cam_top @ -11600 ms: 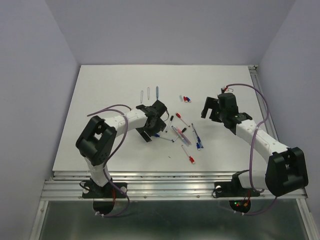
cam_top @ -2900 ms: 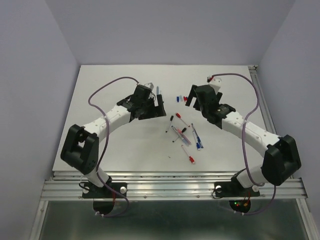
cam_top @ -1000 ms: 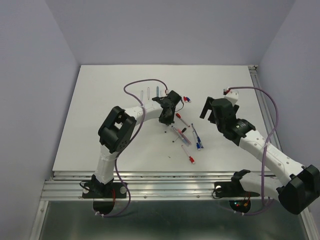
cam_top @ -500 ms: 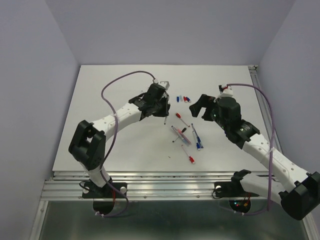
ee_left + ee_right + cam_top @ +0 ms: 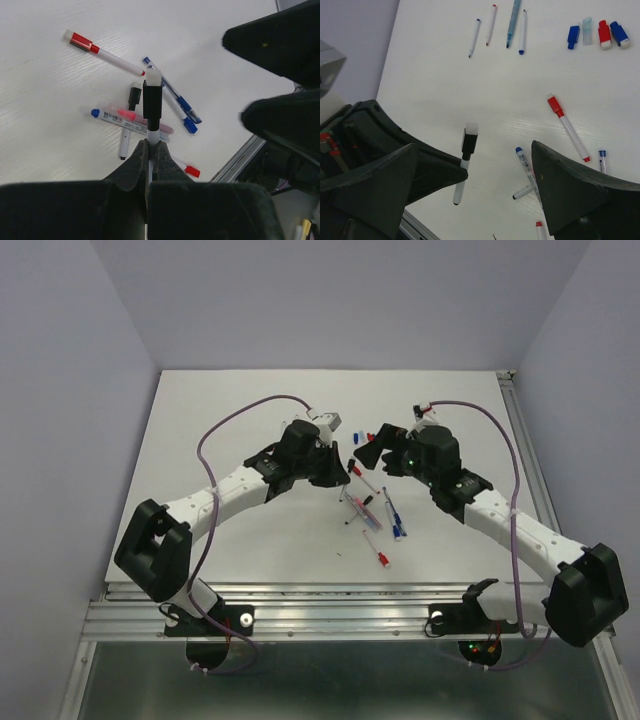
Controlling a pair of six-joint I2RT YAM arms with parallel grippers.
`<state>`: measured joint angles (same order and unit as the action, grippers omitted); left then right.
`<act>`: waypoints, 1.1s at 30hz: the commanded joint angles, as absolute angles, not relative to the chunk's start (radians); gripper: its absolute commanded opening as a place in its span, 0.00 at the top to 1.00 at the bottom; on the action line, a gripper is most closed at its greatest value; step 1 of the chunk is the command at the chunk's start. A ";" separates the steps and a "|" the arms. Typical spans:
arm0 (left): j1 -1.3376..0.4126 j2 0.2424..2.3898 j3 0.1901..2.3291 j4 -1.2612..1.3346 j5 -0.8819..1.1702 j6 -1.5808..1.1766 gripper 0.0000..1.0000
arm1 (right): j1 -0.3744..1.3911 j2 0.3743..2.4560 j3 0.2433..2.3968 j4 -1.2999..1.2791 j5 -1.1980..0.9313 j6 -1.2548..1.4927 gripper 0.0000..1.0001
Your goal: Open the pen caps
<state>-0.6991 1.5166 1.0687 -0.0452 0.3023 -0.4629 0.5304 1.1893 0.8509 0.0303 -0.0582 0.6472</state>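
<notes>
My left gripper (image 5: 150,146) is shut on a thin white pen whose black cap (image 5: 152,102) sticks out past the fingertips, held above the table. My right gripper (image 5: 474,146) is open, and that black cap (image 5: 469,142) hangs just beyond the tips of its two wide-apart fingers without touching either. In the top view the left gripper (image 5: 338,465) and right gripper (image 5: 372,448) face each other over the table's middle. Loose pen caps, blue (image 5: 573,35), clear (image 5: 587,24), red (image 5: 604,34) and blue (image 5: 620,34), lie in a row at the back.
A heap of capped pens (image 5: 370,510) lies below the grippers, with a red-capped pen (image 5: 380,560) nearer the front edge. Another red-capped pen (image 5: 565,125) lies apart. Several uncapped pen barrels (image 5: 514,15) lie at the back left.
The left gripper has carried the pen slightly right and nearer. The right gripper has swung left toward it, so its open fingers now are close to the black cap.
</notes>
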 commanded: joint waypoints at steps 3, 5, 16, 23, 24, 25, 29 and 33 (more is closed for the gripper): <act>-0.706 1.440 1.058 0.069 0.353 -0.486 1.00 | 0.525 1.268 0.917 0.112 -0.161 0.687 0.02; -0.707 1.445 1.061 0.080 0.362 -0.483 1.00 | 0.525 1.285 0.911 0.138 -0.178 0.693 0.03; -0.715 1.463 1.083 0.081 0.383 -0.479 1.00 | 0.525 1.318 0.897 0.169 -0.169 0.719 0.25; -0.721 1.465 1.086 0.080 0.376 -0.483 1.00 | 0.525 1.342 0.911 0.176 -0.186 0.735 0.51; -0.721 1.465 1.089 0.080 0.374 -0.486 1.00 | 0.525 1.345 0.916 0.172 -0.193 0.733 0.53; -0.721 1.466 1.091 0.081 0.373 -0.488 1.00 | 0.525 1.347 0.919 0.166 -0.199 0.736 0.57; -0.723 1.471 1.101 0.080 0.365 -0.491 1.00 | 0.525 1.358 0.934 0.141 -0.198 0.723 0.77; -0.721 1.483 1.101 0.074 0.370 -0.495 1.00 | 0.525 1.361 0.948 0.127 -0.178 0.713 0.88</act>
<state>-0.7185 1.4857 1.0641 0.0418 0.3584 -0.4892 0.5304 1.3510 0.8783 0.1127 -0.1917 0.7380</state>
